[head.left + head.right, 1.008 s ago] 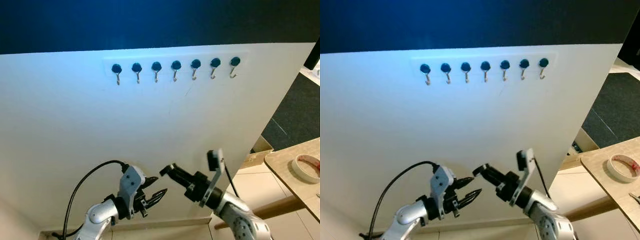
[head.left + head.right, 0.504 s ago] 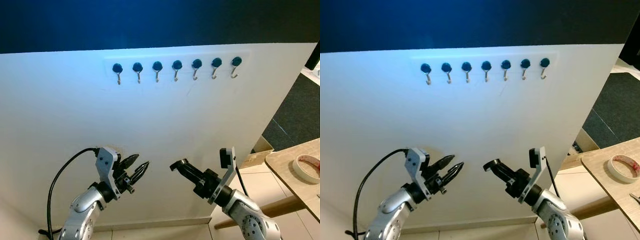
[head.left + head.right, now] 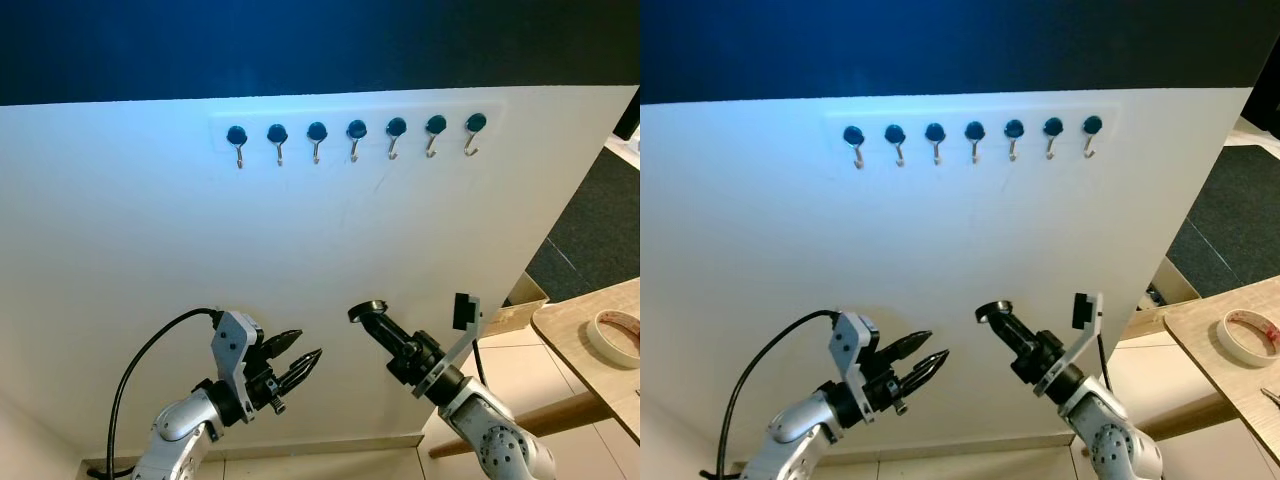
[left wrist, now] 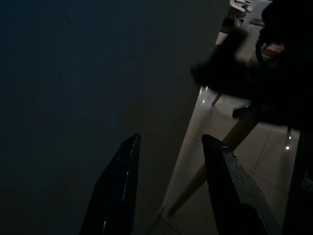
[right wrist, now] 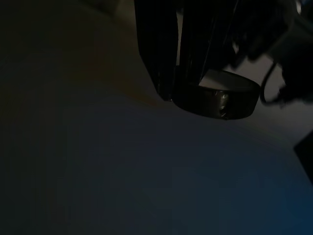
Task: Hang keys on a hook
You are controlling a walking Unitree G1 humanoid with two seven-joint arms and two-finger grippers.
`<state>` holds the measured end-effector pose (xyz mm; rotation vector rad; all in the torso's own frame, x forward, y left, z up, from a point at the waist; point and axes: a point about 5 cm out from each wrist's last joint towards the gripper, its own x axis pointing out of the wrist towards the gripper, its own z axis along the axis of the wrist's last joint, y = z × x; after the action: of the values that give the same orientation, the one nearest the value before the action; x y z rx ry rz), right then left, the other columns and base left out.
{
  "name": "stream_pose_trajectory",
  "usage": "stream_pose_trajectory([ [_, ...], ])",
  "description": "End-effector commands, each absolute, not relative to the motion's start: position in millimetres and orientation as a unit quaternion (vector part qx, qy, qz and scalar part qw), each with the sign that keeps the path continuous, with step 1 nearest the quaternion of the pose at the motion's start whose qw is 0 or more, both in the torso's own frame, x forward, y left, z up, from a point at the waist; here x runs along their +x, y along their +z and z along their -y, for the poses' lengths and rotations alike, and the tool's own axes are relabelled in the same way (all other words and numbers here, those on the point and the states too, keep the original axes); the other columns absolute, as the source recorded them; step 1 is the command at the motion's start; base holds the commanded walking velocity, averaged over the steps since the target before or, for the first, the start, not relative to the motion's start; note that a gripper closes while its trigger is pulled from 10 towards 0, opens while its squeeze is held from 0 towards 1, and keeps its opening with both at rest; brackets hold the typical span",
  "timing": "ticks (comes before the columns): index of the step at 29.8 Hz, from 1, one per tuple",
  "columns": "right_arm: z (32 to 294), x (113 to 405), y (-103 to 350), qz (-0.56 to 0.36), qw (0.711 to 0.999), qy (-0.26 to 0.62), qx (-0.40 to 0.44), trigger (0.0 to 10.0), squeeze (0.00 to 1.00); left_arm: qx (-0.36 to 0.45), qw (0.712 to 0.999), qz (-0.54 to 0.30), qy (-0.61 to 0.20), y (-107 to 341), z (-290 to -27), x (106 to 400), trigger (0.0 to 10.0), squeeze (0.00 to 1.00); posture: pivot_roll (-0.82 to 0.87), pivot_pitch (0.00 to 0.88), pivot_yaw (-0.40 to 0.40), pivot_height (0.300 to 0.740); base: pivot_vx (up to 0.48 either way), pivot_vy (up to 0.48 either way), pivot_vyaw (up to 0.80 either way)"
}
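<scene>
— Looking for the keys. Any sign?

— Pinched at the very tip of the right gripper (image 3: 368, 314), as a dark round ring (image 5: 215, 97). Probably the key ring, though no separate keys can be made out. Fingers shut tight on its edge, with most of the loop sticking out past the tips.

— Why held by the edge like that?

— Likely to leave the opening free, so as to slip over a hook. Tilted up and toward the wall (image 3: 150, 250) for the same reason, judging by the pose.

— And the hooks (image 3: 356, 137)?

— Seven in a row, well above the fingers and all bare. Nothing hung yet; a long reach up ahead, then a fine line-up with one small metal curl.

— And the left gripper (image 3: 306, 350)?

— Low down, level with the right one and just across from it, fingers (image 4: 117, 191) spread apart with nothing between them. Looks parked out of the way, or ready to steady things; cannot say which.

— Anything else worth noting?

— Off beyond the right fingers, a wooden bench (image 3: 590, 372) carrying a roll of tape (image 3: 612, 336). Well apart from the work and no bother to the lift.

— Main risk?

— Thin grip on a small ring: could twist or drop on contact with the hook.
</scene>
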<state>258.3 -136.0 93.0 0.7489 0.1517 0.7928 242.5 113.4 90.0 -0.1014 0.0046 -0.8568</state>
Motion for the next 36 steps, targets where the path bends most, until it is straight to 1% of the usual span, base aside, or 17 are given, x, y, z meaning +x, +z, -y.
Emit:
stream_pose_trajectory([
  [1, 131, 255, 91, -0.085, 0.850, 0.389, 0.346, 10.0, 0.00, -0.053, 0.910, 0.000, -0.411, 92, -111, 243, 10.0, 0.00, 0.02, 0.053, 0.003, 0.740, 0.000, 0.000, 0.00],
  [11, 116, 250, 86, -0.105, 0.843, 0.409, 0.333, 10.0, 0.00, -0.070, 0.907, 0.016, -0.414, 101, -102, 248, 10.0, 0.00, 0.02, 0.041, 0.003, 0.740, 0.000, 0.000, 0.00],
  [21, 114, 249, 85, -0.110, 0.841, 0.413, 0.332, 10.0, 0.00, -0.073, 0.905, 0.010, -0.420, 100, -99, 245, 10.0, 0.00, 0.03, 0.038, 0.001, 0.740, 0.000, 0.000, 0.00],
  [22, 113, 249, 85, -0.110, 0.841, 0.413, 0.332, 10.0, 0.00, -0.072, 0.904, 0.010, -0.421, 100, -98, 244, 9.5, 0.00, 0.03, 0.039, 0.001, 0.740, 0.000, 0.000, 0.00],
  [23, 113, 249, 85, -0.110, 0.841, 0.413, 0.332, 10.0, 0.00, -0.072, 0.904, 0.010, -0.421, 100, -98, 244, 9.5, 0.00, 0.03, 0.039, 0.001, 0.740, 0.000, 0.000, 0.00],
  [25, 112, 249, 85, -0.112, 0.840, 0.415, 0.332, 10.0, 0.00, -0.071, 0.903, 0.010, -0.423, 100, -98, 244, 7.7, 0.00, 0.03, 0.041, 0.001, 0.740, 0.000, 0.000, 0.00],
  [27, 111, 249, 85, -0.114, 0.839, 0.417, 0.331, 10.0, 0.00, -0.070, 0.903, 0.009, -0.424, 100, -97, 244, 2.7, 0.00, 0.03, 0.041, 0.001, 0.740, 0.000, 0.000, 0.00],
  [28, 111, 248, 84, -0.115, 0.838, 0.418, 0.331, 10.0, 0.00, -0.071, 0.903, 0.009, -0.424, 100, -97, 244, 0.0, 0.00, 0.03, 0.043, 0.001, 0.740, 0.000, 0.000, 0.00],
  [33, 110, 248, 84, -0.117, 0.838, 0.420, 0.329, 10.0, 0.00, -0.065, 0.902, 0.008, -0.427, 100, -97, 244, 0.0, 0.00, 0.03, 0.044, 0.002, 0.740, 0.000, 0.000, 0.00],
  [34, 109, 248, 84, -0.119, 0.837, 0.421, 0.328, 10.0, 0.00, -0.060, 0.902, 0.007, -0.427, 100, -96, 243, 9.1, 0.00, 0.03, 0.044, 0.002, 0.740, 0.000, 0.000, 0.00],
  [36, 109, 248, 84, -0.120, 0.837, 0.421, 0.328, 10.0, 0.00, -0.056, 0.902, 0.006, -0.428, 99, -96, 243, 9.1, 0.00, 0.03, 0.045, 0.003, 0.740, 0.000, 0.000, 0.00],
])
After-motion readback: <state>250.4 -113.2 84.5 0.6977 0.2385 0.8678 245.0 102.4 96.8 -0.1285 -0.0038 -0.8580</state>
